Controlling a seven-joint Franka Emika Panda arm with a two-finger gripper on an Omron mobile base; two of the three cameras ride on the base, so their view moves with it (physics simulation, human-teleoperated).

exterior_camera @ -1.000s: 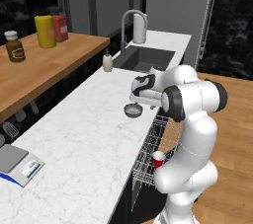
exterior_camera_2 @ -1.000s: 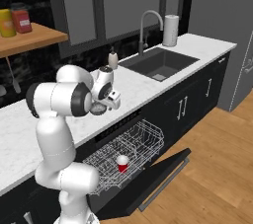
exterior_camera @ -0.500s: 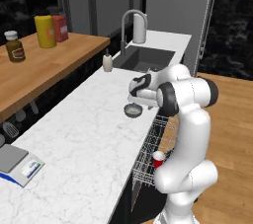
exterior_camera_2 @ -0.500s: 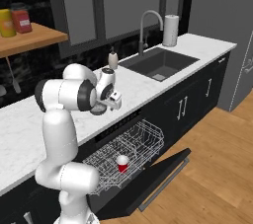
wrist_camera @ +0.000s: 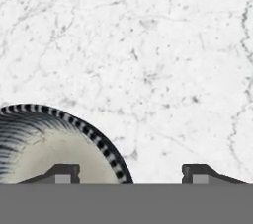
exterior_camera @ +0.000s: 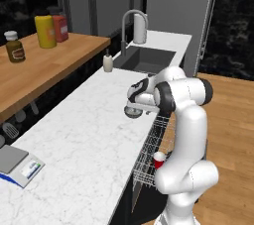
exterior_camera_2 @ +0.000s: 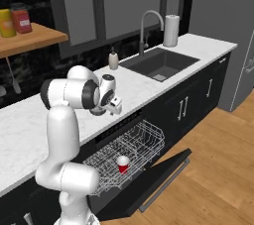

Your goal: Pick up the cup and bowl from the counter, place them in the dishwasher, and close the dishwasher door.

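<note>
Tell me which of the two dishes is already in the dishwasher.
The cup: it stands upright in the pulled-out rack. The bowl sits on the counter beneath the gripper.

Both base views flank the counter (exterior_camera: pixel 84 135); hand view looks down close.

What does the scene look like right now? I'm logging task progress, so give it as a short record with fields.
cup: red cup standing upright in the dishwasher's pulled-out wire rack
bowl: grey bowl on the marble counter near its front edge, not yet lifted
hand: the hand is low over the counter, fingers apart, one fingertip over the bowl's inside
dishwasher door: dishwasher door folded down, open
remaining: bowl, then door
</note>
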